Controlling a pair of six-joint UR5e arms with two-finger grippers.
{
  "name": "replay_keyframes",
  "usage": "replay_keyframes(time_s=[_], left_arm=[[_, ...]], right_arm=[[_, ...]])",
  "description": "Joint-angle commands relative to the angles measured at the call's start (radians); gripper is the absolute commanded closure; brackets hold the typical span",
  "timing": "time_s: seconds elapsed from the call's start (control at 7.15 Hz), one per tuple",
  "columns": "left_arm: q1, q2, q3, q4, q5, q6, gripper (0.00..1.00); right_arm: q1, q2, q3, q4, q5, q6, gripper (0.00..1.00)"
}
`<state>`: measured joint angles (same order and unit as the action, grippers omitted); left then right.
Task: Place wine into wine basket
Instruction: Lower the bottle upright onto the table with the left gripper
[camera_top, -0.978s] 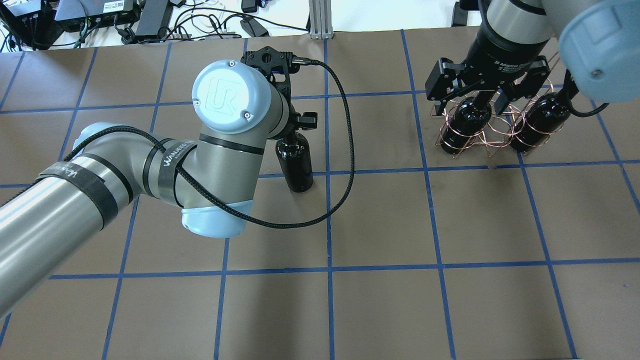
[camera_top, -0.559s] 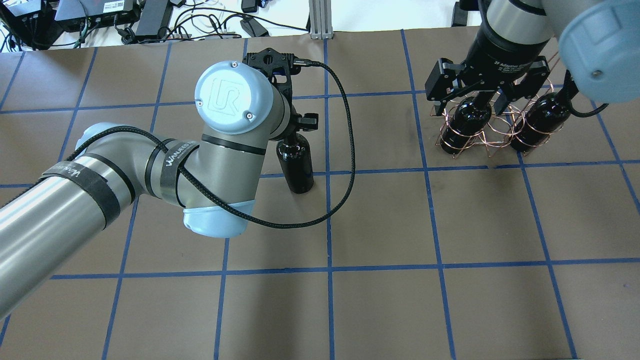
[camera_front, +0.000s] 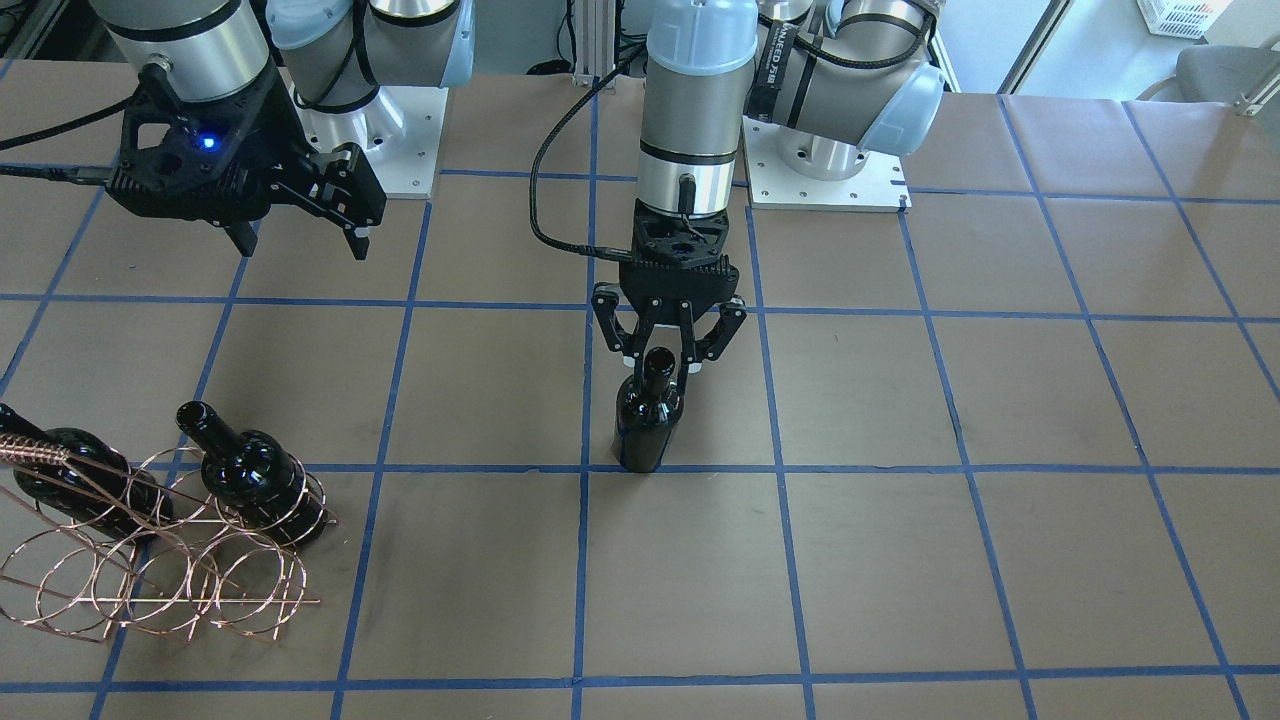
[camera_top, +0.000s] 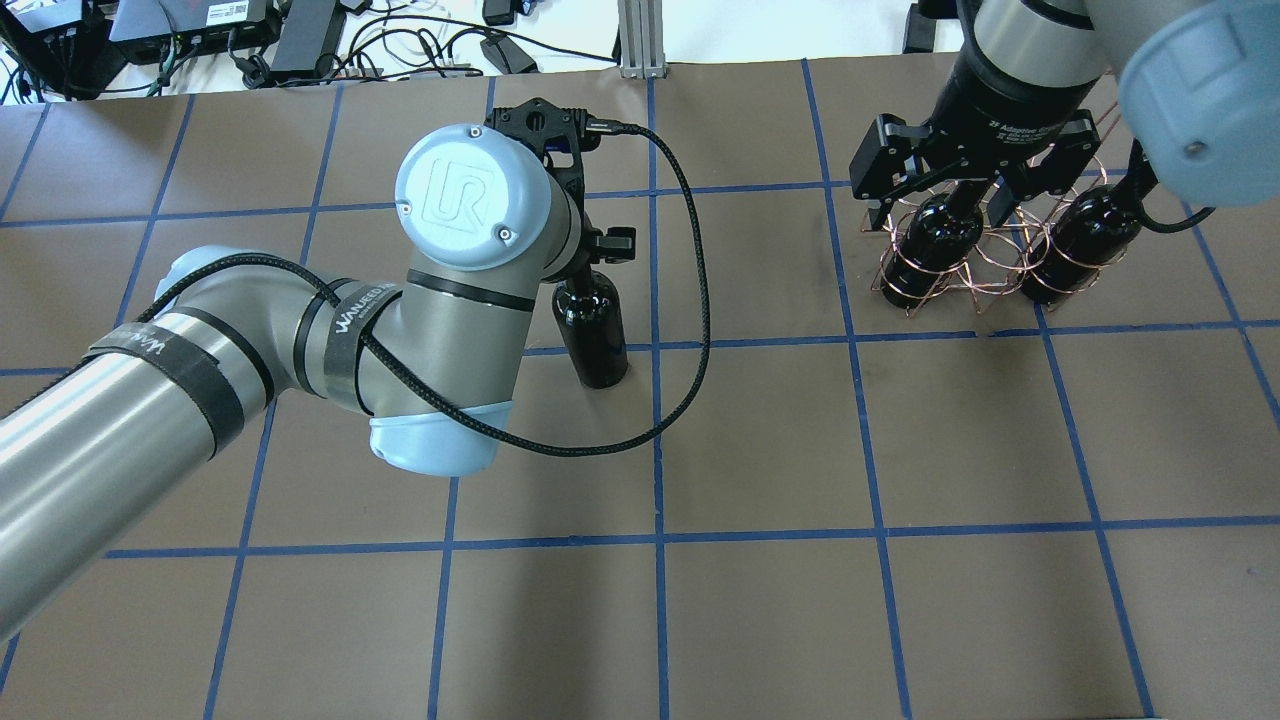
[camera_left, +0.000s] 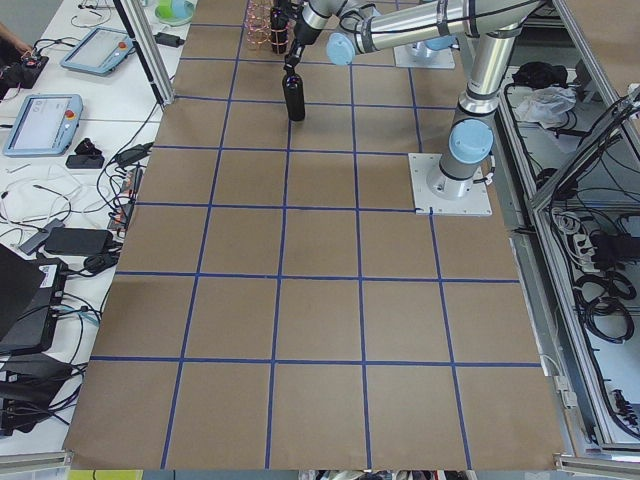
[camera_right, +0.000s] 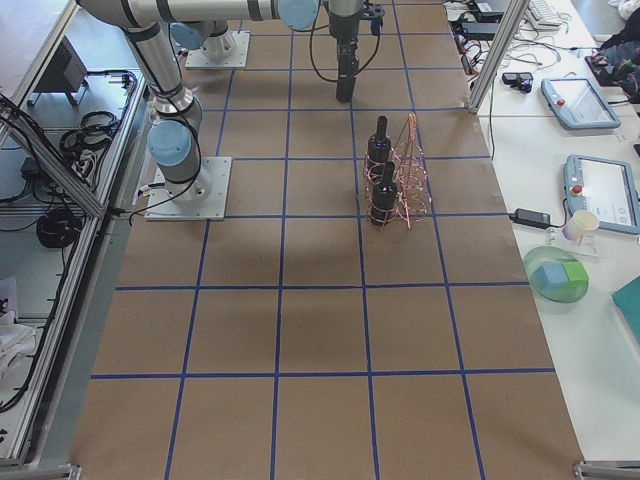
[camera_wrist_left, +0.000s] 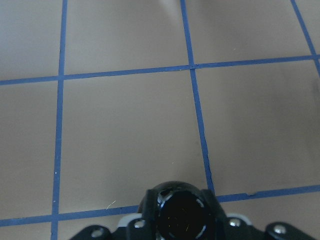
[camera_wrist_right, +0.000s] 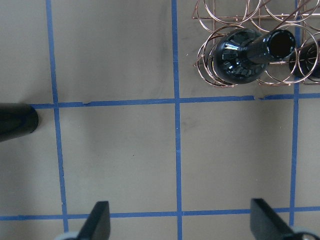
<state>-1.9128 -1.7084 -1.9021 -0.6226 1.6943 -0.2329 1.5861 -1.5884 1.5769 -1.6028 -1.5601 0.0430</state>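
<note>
A near-black wine bottle (camera_front: 645, 425) stands upright on the table near its middle; it also shows in the overhead view (camera_top: 593, 330). My left gripper (camera_front: 662, 362) comes down from above and is opening around its neck; the bottle's mouth (camera_wrist_left: 181, 217) sits between the pads. The copper wire wine basket (camera_front: 215, 602) stands at my right, also seen from overhead (camera_top: 975, 270). Two more bottles (camera_front: 255, 470) (camera_front: 80, 478) stand in its loops. My right gripper (camera_front: 300, 238) is open and empty, high above the basket (camera_wrist_right: 225, 15).
The table is brown paper with blue tape grid lines (camera_top: 860, 350). Cables and electronics (camera_top: 250, 40) lie beyond the far edge. The arm bases (camera_front: 825, 170) stand on the robot's side.
My left wrist has shifted slightly to the right in the overhead view. The bottle under it stays in place. The right arm has not moved.
</note>
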Motion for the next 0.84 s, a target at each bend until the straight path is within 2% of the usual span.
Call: replay_keyframes(time_s=[0.0, 0.14, 0.28, 0.42, 0.7], left_arm=[[0.0, 0.001, 0.001, -0.032, 0.01, -0.037, 0.0], [0.0, 0.003, 0.011, -0.063, 0.007, -0.051, 0.0], [0.003, 0.021, 0.032, -0.148, 0.002, -0.049, 0.0], [0.006, 0.032, 0.113, -0.286, -0.001, -0.051, 0.0], [0.033, 0.033, 0.327, -0.609, -0.088, -0.052, 0.0]], right_arm=[[0.0, 0.001, 0.0, 0.007, -0.005, 0.0, 0.0], [0.0, -0.001, 0.0, 0.007, -0.006, 0.002, 0.0], [0.0, -0.001, 0.0, 0.007, -0.026, 0.002, 0.0], [0.0, 0.005, 0.0, 0.006, -0.041, 0.006, 0.0], [0.003, 0.008, 0.0, 0.001, -0.032, 0.02, 0.0]])
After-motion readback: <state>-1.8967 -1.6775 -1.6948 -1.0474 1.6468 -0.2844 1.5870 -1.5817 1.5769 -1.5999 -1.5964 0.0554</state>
